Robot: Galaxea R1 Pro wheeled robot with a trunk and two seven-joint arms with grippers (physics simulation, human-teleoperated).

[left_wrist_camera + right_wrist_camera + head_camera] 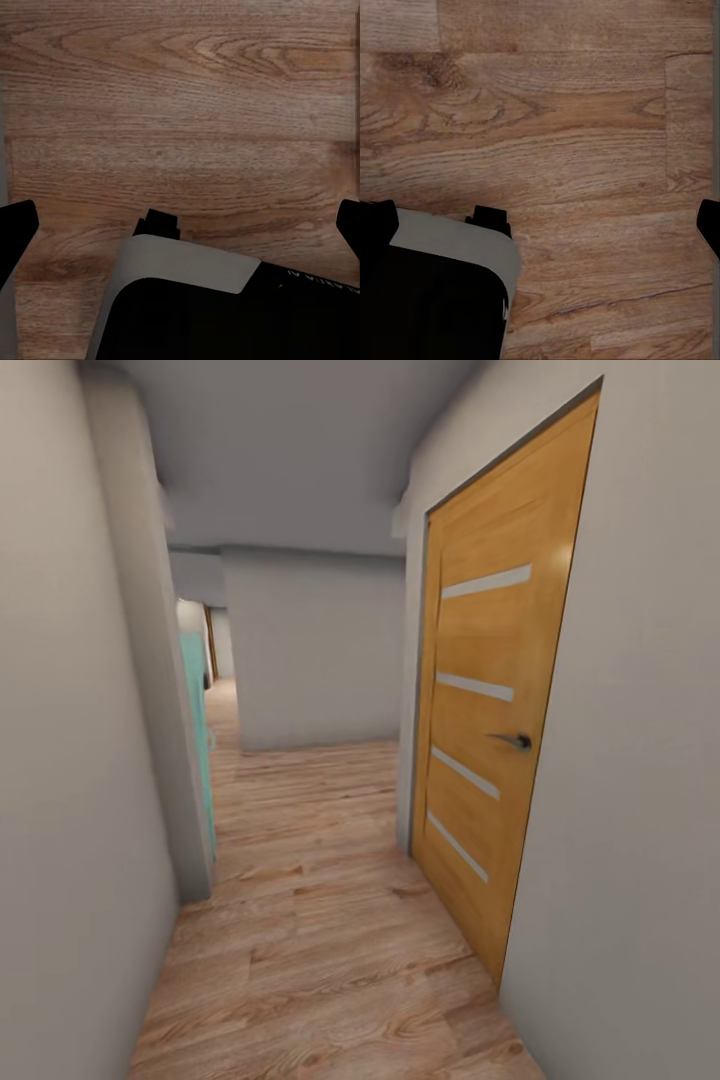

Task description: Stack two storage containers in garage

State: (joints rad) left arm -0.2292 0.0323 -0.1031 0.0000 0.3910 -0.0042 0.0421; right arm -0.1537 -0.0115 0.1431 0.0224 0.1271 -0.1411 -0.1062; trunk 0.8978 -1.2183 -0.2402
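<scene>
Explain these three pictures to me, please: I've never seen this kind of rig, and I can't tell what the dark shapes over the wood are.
These are simulator renders from a wheeled robot with two arms. The large picture comes from its head camera: it looks down a hallway with a wood-plank floor, grey walls, a closed wooden door with a dark handle on the right, and a teal panel at an opening on the left. The other two come from cameras near each gripper, pointing down at the same planks. The dark tips at their edges are the left gripper and right gripper, fingers spread wide with nothing between them. The black and grey mass lower down looks like part of the robot's own body. No orange-red containers appear; the robot seems to be travelling.
</scene>
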